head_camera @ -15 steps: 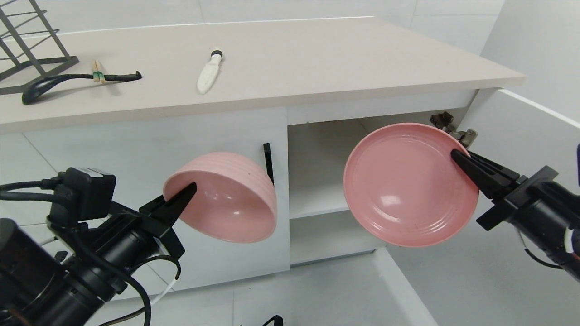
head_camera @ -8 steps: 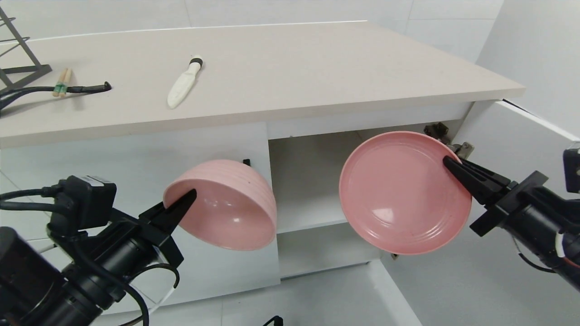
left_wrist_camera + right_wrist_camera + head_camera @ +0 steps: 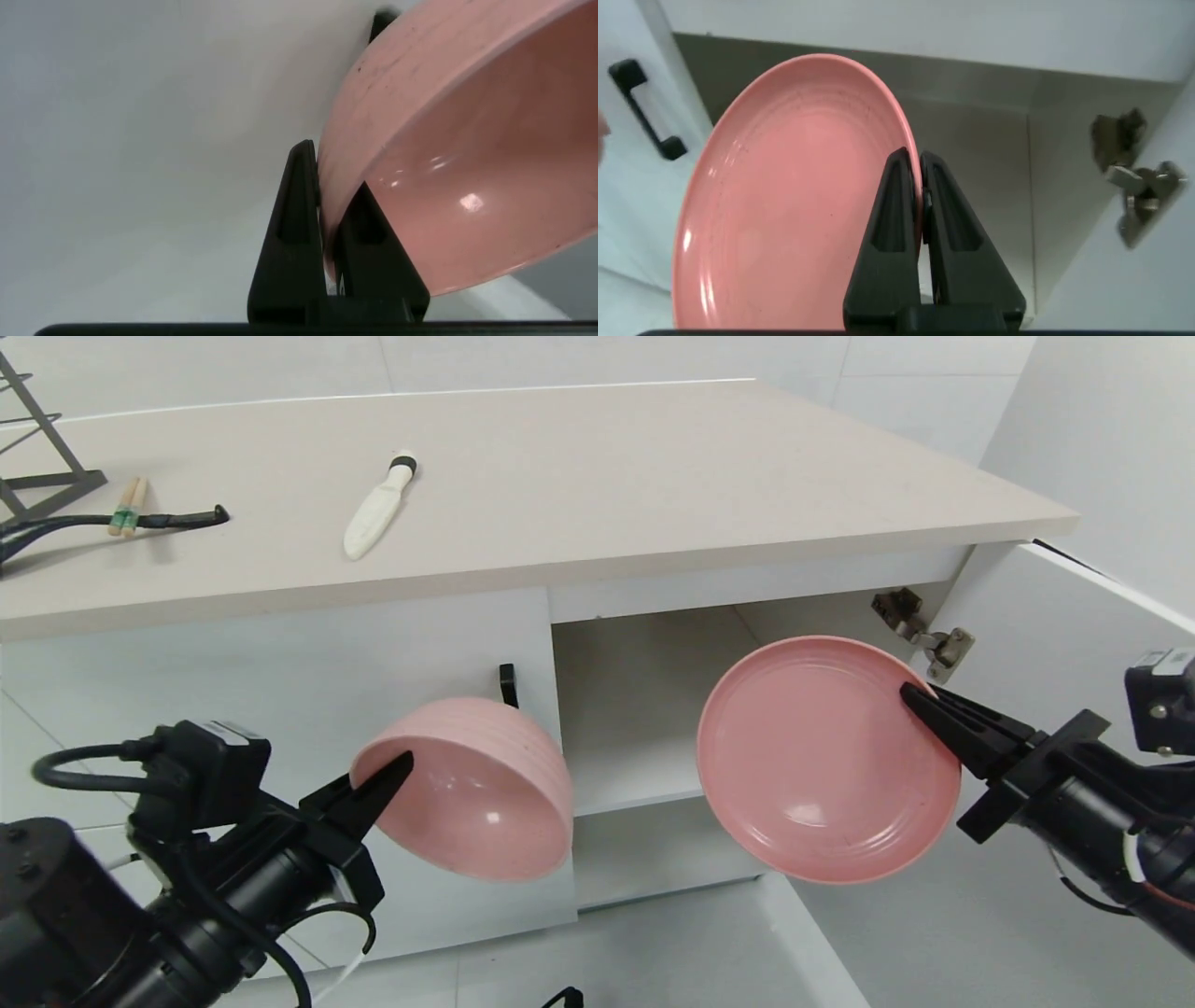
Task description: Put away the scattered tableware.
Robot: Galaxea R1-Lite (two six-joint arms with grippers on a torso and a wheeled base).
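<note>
Two pink pieces are held in the air, one per gripper, in front of a white floor cabinet. Four further items lie on the beige countertop (image 3: 653, 476) above.

1. Dark wire rack (image 3: 37, 467): far left of the countertop, cut off by the frame edge.
2. Black utensil handle (image 3: 159, 520): flat on the countertop beside the rack, its working end out of frame.
3. Wooden chopsticks (image 3: 126, 506): one pair, lying across the black utensil handle.
4. Cream knife (image 3: 375, 509): black collar at the handle, lying alone to the right of the chopsticks.
5. Left gripper (image 3: 403, 763) (image 3: 327, 187): clamped on the rim of the pink bowl (image 3: 485, 803) (image 3: 467, 140), one finger inside the wall and one outside. The bowl is tipped on its side and projects to the right of the gripper. It hangs in front of the closed cabinet door, just below the black door handle (image 3: 507, 683) (image 3: 645, 107).
6. Open compartment (image 3: 644, 691): white interior with a shelf (image 3: 635, 784), seen between bowl and plate.
7. Pink plate (image 3: 822, 765) (image 3: 794, 187): near upright with its face toward the head camera, in front of the right part of the opening.
8. Right gripper (image 3: 910, 695) (image 3: 917, 163): pinched on the plate's upper right rim, so the plate extends to its left.
9. Metal hinge (image 3: 924, 635) (image 3: 1134, 173): just above the right gripper, on the open door (image 3: 1055, 616).
</note>
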